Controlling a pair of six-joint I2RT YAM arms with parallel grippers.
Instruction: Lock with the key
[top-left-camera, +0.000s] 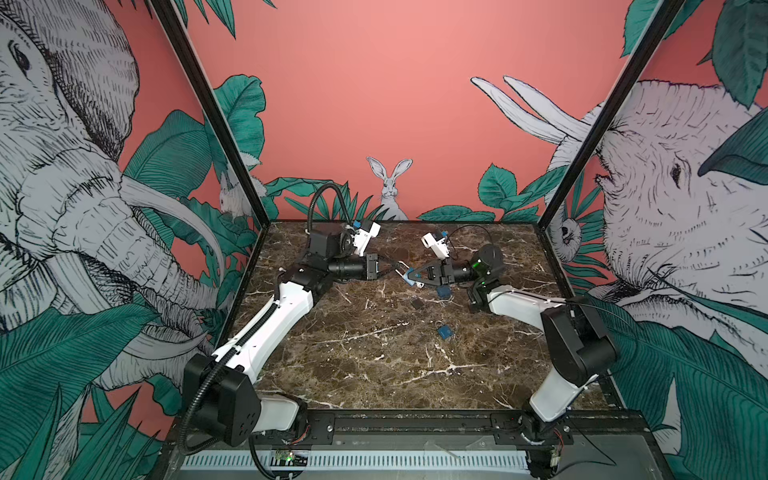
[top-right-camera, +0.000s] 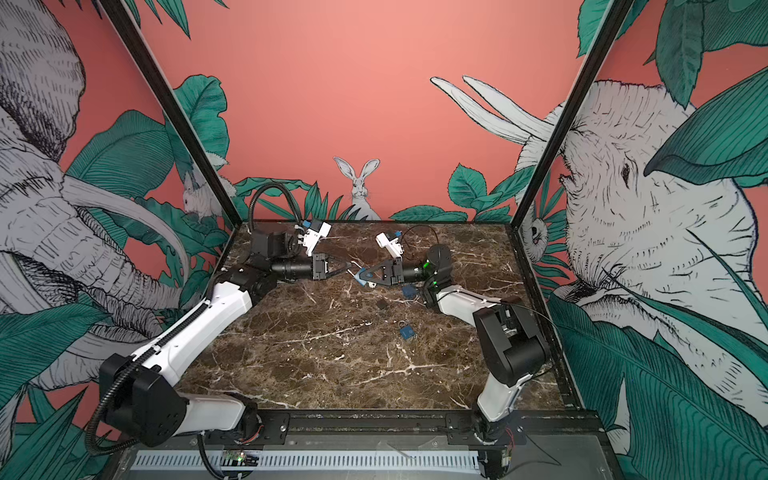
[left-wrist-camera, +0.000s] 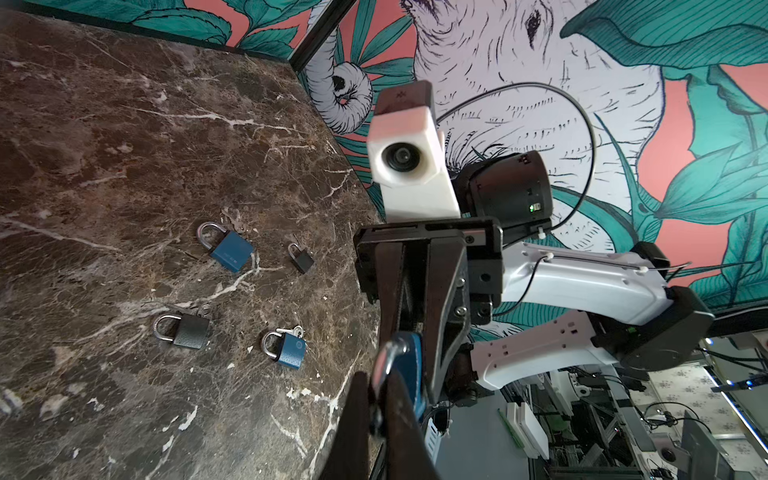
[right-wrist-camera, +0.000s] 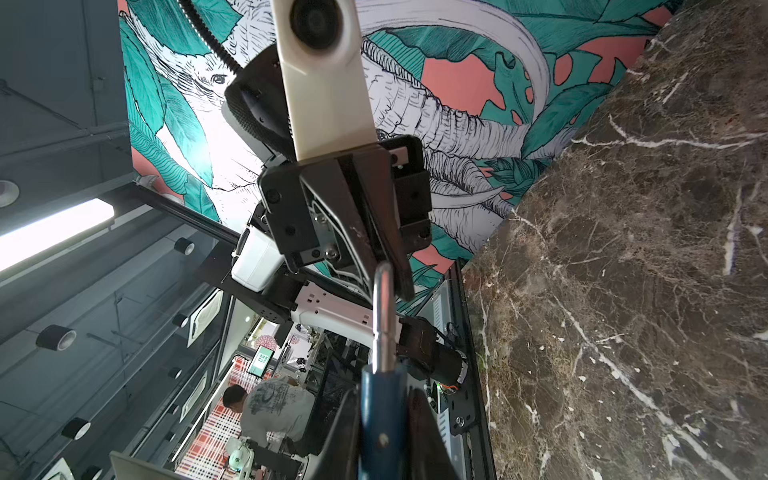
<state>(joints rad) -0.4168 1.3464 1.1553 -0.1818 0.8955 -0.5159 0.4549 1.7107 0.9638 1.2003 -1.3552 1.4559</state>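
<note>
A blue padlock (top-left-camera: 411, 275) (top-right-camera: 362, 276) hangs in the air over the back middle of the marble table (top-left-camera: 374, 365). My right gripper (top-left-camera: 412, 277) (right-wrist-camera: 382, 399) is shut on its blue body (right-wrist-camera: 382, 415). Its silver shackle (right-wrist-camera: 384, 316) (left-wrist-camera: 384, 359) points at my left gripper (top-left-camera: 397, 268) (left-wrist-camera: 380, 399), which is shut on the shackle's bow. In both top views the two grippers meet tip to tip. A small pale piece (top-left-camera: 418, 284) sticks out under the padlock; I cannot tell whether it is the key.
Several other padlocks lie on the table below and in front of the grippers: a blue one (left-wrist-camera: 230, 251), a small black one (left-wrist-camera: 302, 259), a grey one (left-wrist-camera: 189, 330) and a blue one with keys on a ring (left-wrist-camera: 291, 351). Black frame posts (top-left-camera: 552, 216) stand at the back corners.
</note>
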